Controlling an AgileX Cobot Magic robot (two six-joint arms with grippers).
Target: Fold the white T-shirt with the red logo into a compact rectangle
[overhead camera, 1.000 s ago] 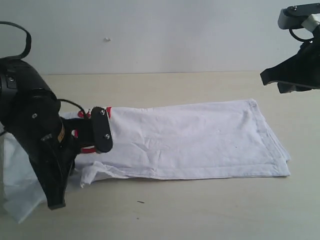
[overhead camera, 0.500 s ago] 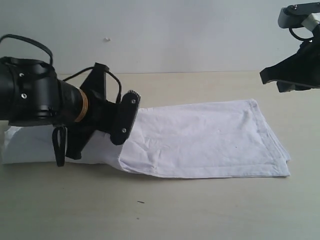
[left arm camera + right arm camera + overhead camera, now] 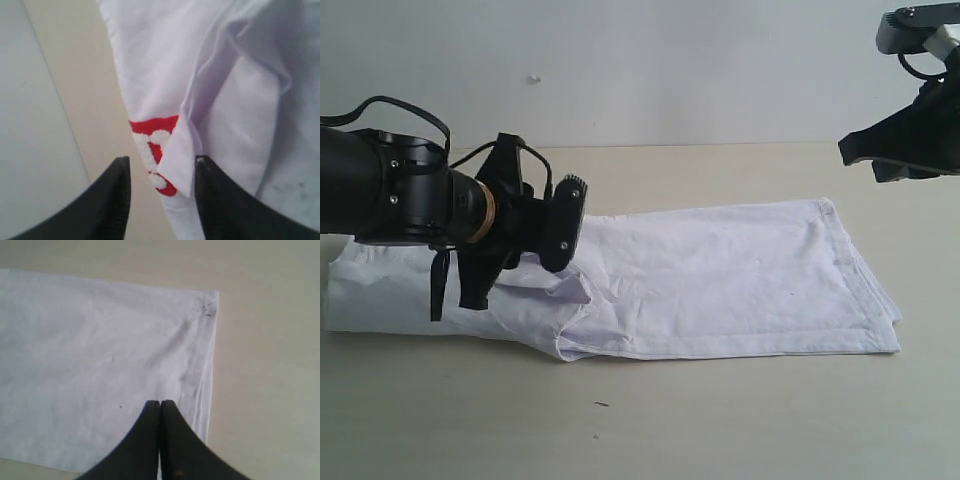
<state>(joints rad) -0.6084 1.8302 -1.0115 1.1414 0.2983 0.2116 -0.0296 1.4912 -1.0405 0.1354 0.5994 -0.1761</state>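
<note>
near strip: bare table (image 3: 720, 420) in front of the white T-shirt (image 3: 720, 280), full width; gripper can pass L to R.
far strip: bare btw shirt's far edge & wall (image 3: 670, 70); free mid and right.
left: left arm (image 3: 390, 190) lies low over shirt's left part, cable loop above; blocks that side.
fold: raised bunch just under left gripper (image 3: 562, 225).
mid/right shirt: flat, open from above.
far right: right gripper (image 3: 160, 404) hangs high, room below.
</note>
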